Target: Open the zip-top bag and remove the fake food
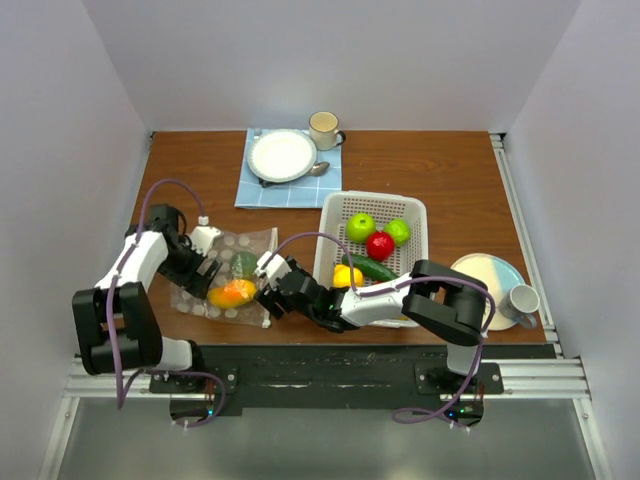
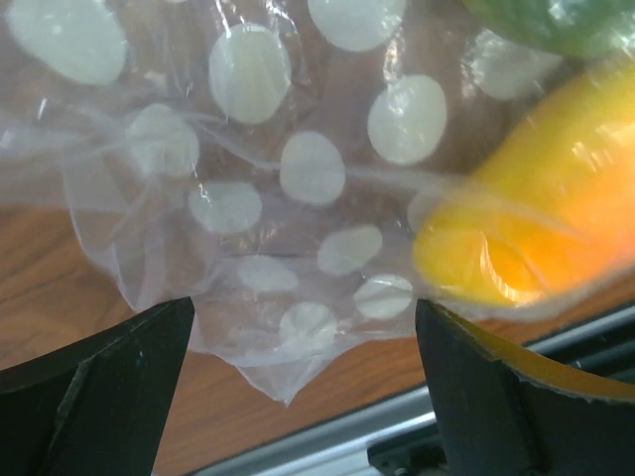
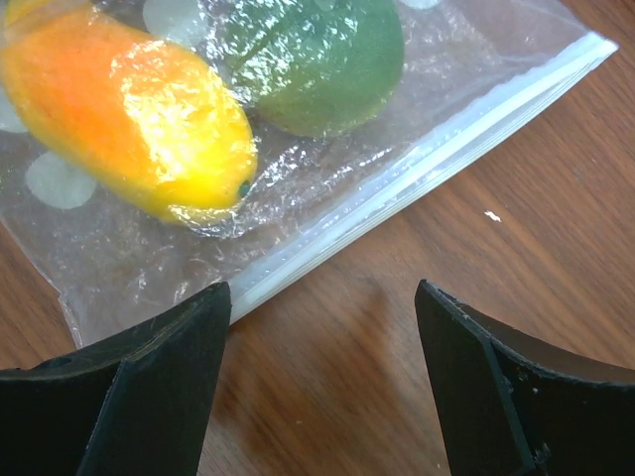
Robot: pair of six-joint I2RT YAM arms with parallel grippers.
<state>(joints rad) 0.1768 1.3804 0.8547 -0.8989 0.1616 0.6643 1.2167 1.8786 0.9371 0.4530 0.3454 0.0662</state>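
Observation:
The zip-top bag (image 1: 222,262) lies flat on the wood left of the basket. It holds an orange-yellow piece (image 1: 232,293) and a dark green piece (image 1: 244,263). My left gripper (image 1: 208,272) is open over the bag's left side. In the left wrist view its jaws (image 2: 303,387) straddle a dotted corner of the bag (image 2: 288,248), with the orange piece (image 2: 536,228) at right. My right gripper (image 1: 268,287) is open at the bag's right edge. In the right wrist view it (image 3: 322,382) hovers over bare wood just beside the white zip strip (image 3: 417,169). More fake food (image 1: 379,245) lies in the basket.
A white perforated basket (image 1: 420,215) stands right of the bag, holding green apples, a red piece, a yellow piece and a cucumber. A plate (image 1: 282,155) on a blue cloth, a spoon and a mug (image 1: 324,129) sit at the back. A plate and mug (image 1: 520,300) sit at the right.

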